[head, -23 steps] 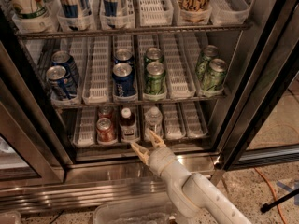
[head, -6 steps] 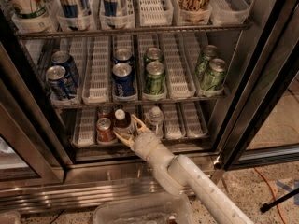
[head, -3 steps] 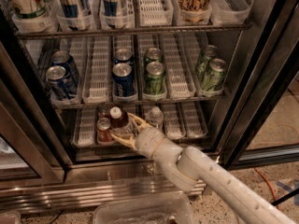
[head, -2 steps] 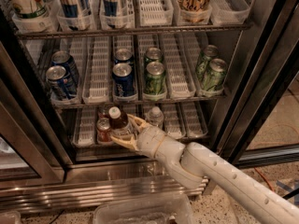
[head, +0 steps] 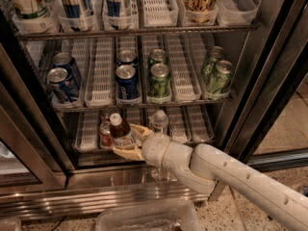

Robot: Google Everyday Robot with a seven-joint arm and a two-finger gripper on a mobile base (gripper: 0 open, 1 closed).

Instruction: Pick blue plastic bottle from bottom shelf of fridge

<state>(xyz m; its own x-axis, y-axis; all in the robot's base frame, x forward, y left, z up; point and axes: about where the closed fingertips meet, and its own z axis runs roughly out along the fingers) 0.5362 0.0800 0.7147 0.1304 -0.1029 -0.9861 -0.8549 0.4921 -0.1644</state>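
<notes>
While low at the front of the bottom shelf [head: 195,124], clamps jaws around the blue plastic bottle [head: 121,133], tilted, likely to clear the red can [head: 105,134].

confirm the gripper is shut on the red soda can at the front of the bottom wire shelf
No. The camera view shows the gripper shut on the small white-capped plastic bottle of brown liquid, at the front of the bottom wire shelf; the red soda can stands beside it.
</notes>
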